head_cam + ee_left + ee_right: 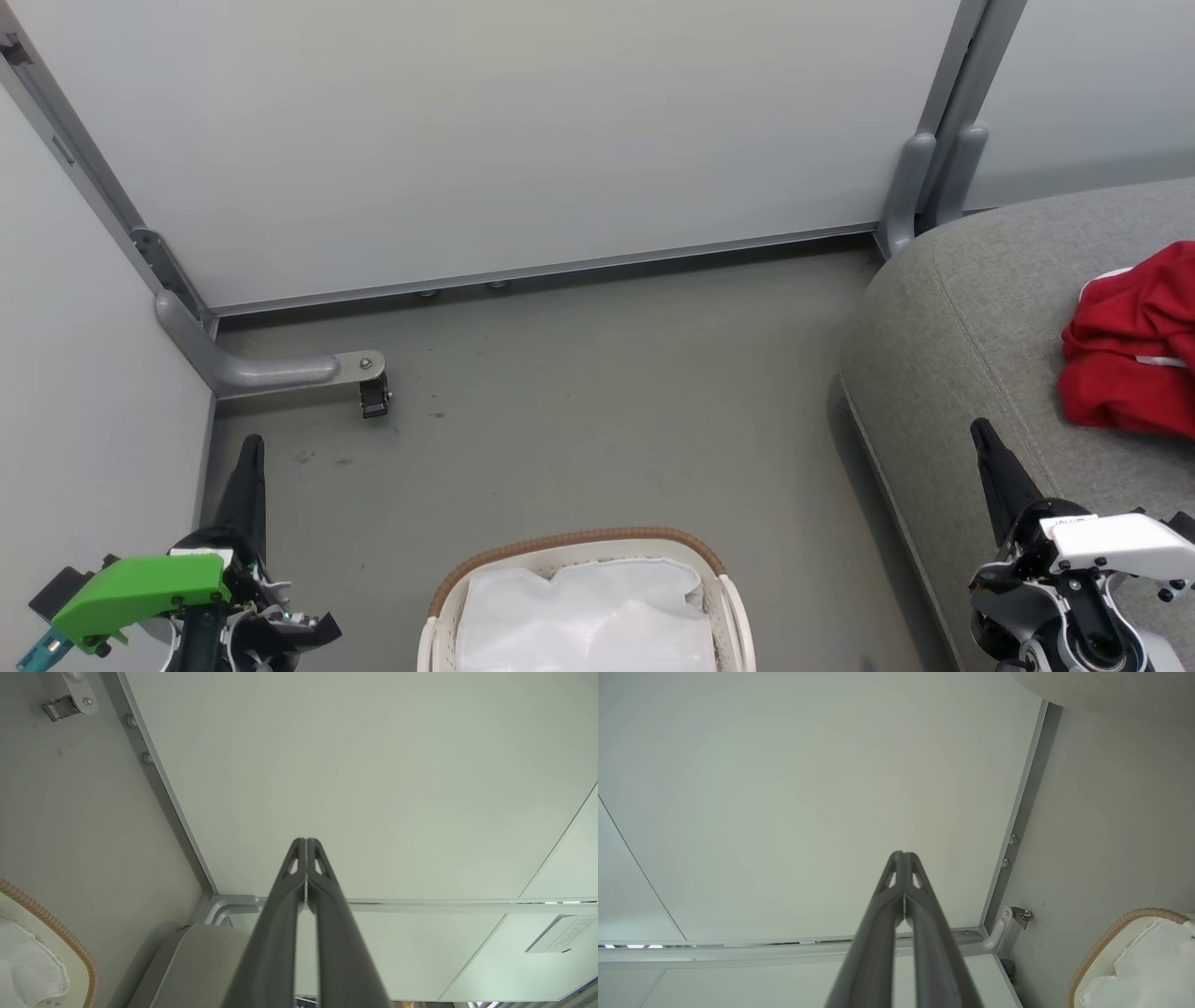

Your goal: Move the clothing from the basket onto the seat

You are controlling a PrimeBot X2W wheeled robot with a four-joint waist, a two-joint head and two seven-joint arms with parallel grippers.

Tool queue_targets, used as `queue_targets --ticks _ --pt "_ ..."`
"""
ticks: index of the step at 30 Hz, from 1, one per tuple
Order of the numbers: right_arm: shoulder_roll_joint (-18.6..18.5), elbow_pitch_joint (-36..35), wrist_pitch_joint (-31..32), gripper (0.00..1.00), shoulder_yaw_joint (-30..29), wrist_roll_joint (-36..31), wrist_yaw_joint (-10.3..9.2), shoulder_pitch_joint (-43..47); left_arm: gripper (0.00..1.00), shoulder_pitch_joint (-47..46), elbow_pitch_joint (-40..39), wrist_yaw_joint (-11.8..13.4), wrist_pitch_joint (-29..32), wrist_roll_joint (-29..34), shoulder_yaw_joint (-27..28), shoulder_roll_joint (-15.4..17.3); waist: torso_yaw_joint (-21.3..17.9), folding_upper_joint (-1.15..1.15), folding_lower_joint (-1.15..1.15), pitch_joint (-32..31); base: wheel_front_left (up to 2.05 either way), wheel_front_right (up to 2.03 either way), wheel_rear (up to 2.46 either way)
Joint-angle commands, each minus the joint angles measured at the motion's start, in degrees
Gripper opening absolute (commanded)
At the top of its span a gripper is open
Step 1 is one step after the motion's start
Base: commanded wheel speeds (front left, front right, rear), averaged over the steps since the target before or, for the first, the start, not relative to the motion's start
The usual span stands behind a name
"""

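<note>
Your left claw (250, 448) is pinched fully shut, with both dark fingers pressed together at the tips. It holds nothing and touches nothing. It hangs at the lower left of the head view over the floor (607, 392), close to the side panel (84, 373), tips pointing toward the back panel (467, 140). Your right claw (982, 431) is the same, closed tight and empty. Its tips are over the front edge of the seat (962, 327); whether they touch the fabric I cannot tell. In both wrist views the fingers meet at their tips.

The clothing (1134, 345) is a crumpled red heap with a bit of white trim. It lies on the seat at the right edge of the head view, well apart from the basket (579, 543). The basket sits on the floor at bottom centre, between your two claws. It has a brown woven rim, and a rumpled white liner (588, 616) shows inside. The frame cuts off its near part.

The floor is grey and scuffed. The panels are pale, set in grey metal frames. A curved metal foot (271, 371) with a small black caster (374, 399) juts out of the left corner.
</note>
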Motion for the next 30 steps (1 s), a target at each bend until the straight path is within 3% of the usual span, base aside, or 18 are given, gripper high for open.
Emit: queue_targets --ticks 1,30 --pt "-0.34 -0.15 0.19 0.0 -0.11 0.18 0.0 -0.43 0.0 -0.63 -0.1 -0.32 0.18 -0.17 0.14 0.33 0.0 0.0 0.0 0.0 0.0 0.0 0.0" --pt "-0.33 -0.15 0.18 0.0 -0.1 0.19 0.0 -0.42 0.0 -0.63 -0.1 -0.32 0.18 -0.18 0.13 0.33 0.0 0.0 0.0 0.0 0.0 0.0 0.0"
